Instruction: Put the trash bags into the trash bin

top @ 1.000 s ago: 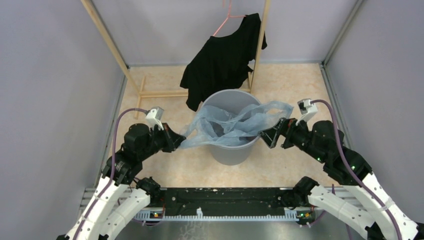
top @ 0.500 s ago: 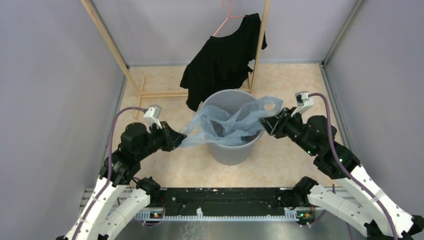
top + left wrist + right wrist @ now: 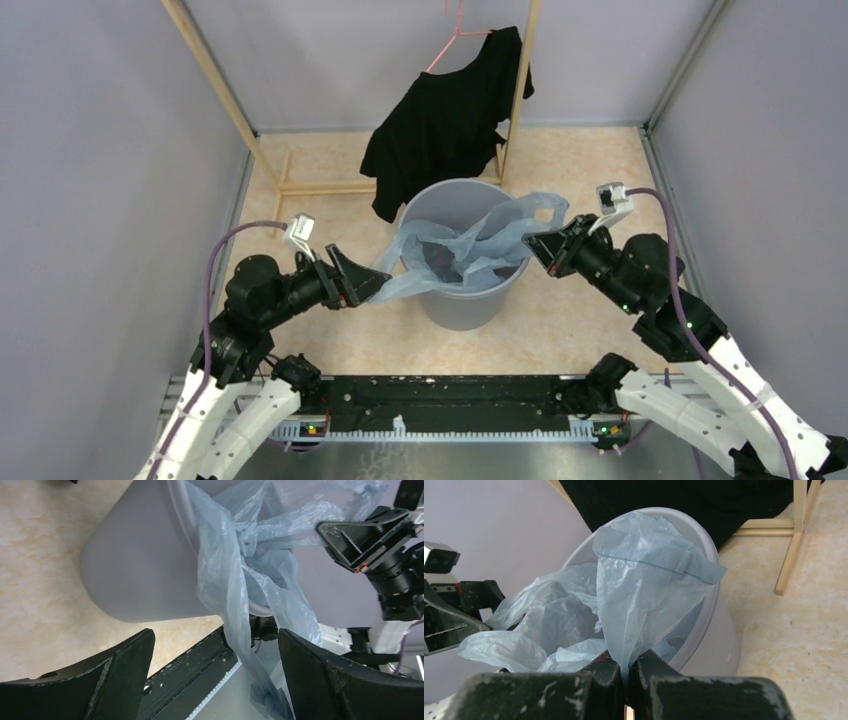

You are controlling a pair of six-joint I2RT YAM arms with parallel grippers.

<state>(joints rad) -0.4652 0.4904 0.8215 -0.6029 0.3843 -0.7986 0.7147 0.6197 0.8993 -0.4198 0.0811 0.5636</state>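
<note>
Pale blue trash bag (image 3: 465, 250) drapes over the grey trash bin (image 3: 465, 305) at centre frame, partly inside. Right end effector (image 3: 626, 664) pinches its right end. Left end effector (image 3: 215, 637) is spread wide, the bag's tail loose between.

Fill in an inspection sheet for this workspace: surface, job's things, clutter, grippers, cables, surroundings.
Surface: beige marbled table.
Job's things: bin upright; blue bag draped across its rim, partly inside, both ends outside.
Clutter: black shirt hanging on a wooden rack behind the bin.
Grippers: left gripper open, bag film hanging between its fingers; right gripper shut on the bag's other end.
Cables: purple cables loop from each wrist, apart from the bag.
Surroundings: plain grey walls on three sides.
</note>
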